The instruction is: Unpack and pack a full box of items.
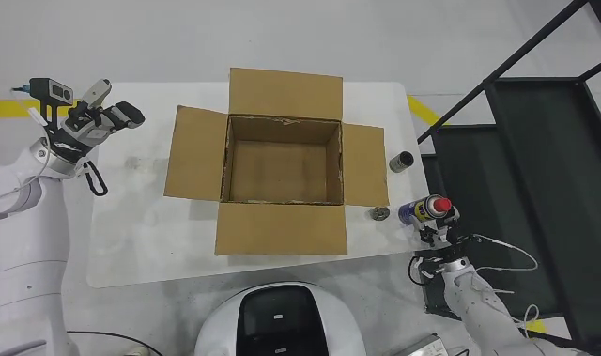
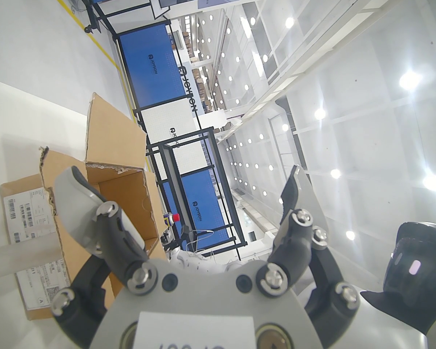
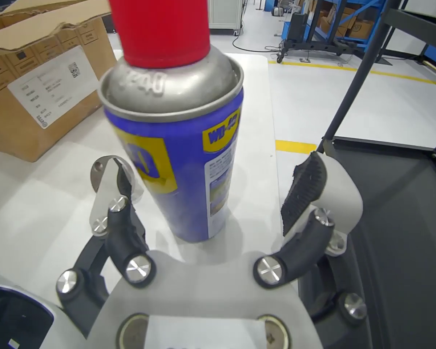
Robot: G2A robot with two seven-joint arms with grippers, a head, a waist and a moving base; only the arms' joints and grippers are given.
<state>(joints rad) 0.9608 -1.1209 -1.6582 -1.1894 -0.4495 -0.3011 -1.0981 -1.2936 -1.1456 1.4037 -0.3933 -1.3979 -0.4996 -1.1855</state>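
The spray can (image 1: 427, 208) is stood upright just right of the open cardboard box (image 1: 282, 229), within the spread right gripper (image 3: 210, 172), which is not clamped on it. The left gripper (image 2: 181, 179) is held wide open and empty, well left of the box.

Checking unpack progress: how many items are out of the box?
3: dark canister beside the box flap, small round tin near it, spray can at the table edge.
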